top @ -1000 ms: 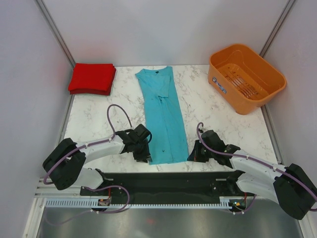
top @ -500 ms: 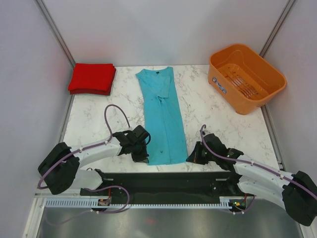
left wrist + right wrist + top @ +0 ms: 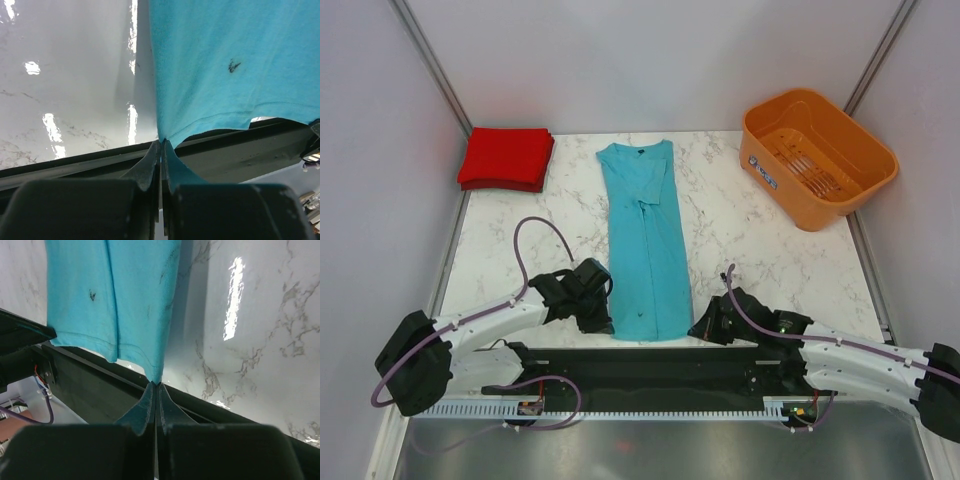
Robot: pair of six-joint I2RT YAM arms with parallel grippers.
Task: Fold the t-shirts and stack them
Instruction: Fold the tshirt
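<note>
Counting from the left, I see two t-shirts, one basket and my two grippers on one marble table [image 3: 760, 240]. One red t-shirt [image 3: 506, 158] lies folded into a neat square at the far left corner, well apart from everything else. My left gripper [image 3: 598, 322] sits low at the near edge, its fingers pressed together on the left corner of the hem of the teal t-shirt [image 3: 645, 240]; the wrist view shows the cloth drawn to a point right between the tips. That one teal shirt lies flat down the middle of the table as a long narrow strip, dark neckline at the far end, hem at the near edge. My right gripper [image 3: 705, 328] pinches the hem's right corner in the same way, jaws closed on the fabric. One orange slotted basket [image 3: 815, 155] stands at the far right corner, apart from both shirts.
</note>
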